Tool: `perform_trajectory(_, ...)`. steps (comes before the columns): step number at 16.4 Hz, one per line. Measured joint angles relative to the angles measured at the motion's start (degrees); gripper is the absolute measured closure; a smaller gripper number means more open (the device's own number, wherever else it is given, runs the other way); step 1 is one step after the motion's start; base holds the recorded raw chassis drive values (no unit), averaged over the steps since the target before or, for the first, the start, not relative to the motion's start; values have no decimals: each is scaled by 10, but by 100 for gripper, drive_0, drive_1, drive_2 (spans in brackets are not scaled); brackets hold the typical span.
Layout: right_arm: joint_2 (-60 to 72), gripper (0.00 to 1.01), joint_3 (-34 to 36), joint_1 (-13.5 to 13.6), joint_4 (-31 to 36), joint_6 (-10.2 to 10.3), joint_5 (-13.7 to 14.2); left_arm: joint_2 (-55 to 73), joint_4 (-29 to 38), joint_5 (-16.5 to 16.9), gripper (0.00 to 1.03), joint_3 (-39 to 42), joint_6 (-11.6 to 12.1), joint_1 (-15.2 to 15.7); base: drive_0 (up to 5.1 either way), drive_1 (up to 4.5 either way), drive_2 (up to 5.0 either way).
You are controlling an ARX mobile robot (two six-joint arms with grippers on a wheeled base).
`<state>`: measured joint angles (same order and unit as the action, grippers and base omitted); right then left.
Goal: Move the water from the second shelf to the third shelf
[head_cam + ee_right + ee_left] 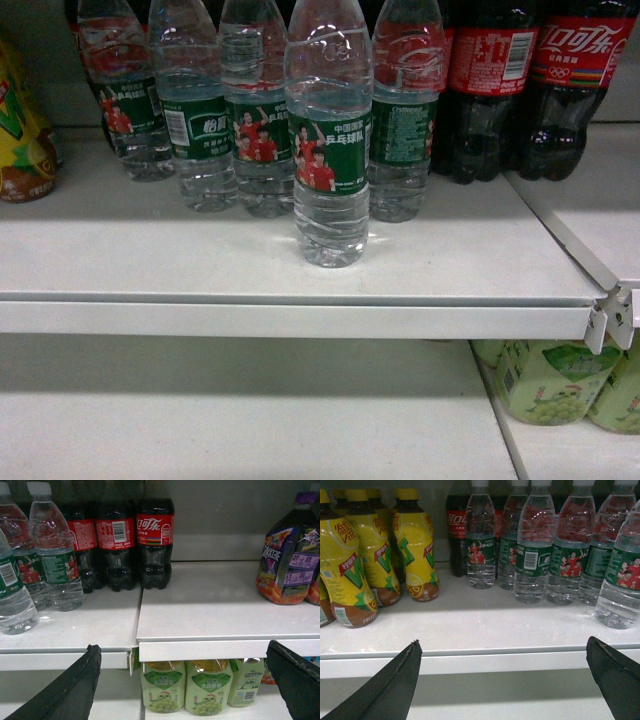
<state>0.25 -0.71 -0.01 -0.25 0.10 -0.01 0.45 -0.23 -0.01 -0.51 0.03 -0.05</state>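
Note:
Several water bottles with dark green labels stand on a white shelf (180, 255). One water bottle (330, 150) stands alone in front of the row, near the shelf's front edge. In the left wrist view it is at the far right (622, 575), with the row (535, 555) behind it. My left gripper (502, 645) is open below the shelf's front lip, nothing between its black fingers (395, 685). My right gripper (182, 647) is also open and empty, in front of the shelf edge to the right of the water (55, 565). Neither gripper shows in the head view.
Dark cola bottles (535, 80) stand right of the water and yellow drink bottles (417, 545) to its left. A purple-labelled bottle (287, 555) sits far right. On the lower shelf (250, 420), pale green grape drinks (185, 687) stand at the right.

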Motion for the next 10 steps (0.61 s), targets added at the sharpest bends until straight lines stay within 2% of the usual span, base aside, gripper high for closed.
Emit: perform_trajectory(10,0,3,0,0,0,0,0,0,0,0,5,0,0,0,0,0,0)
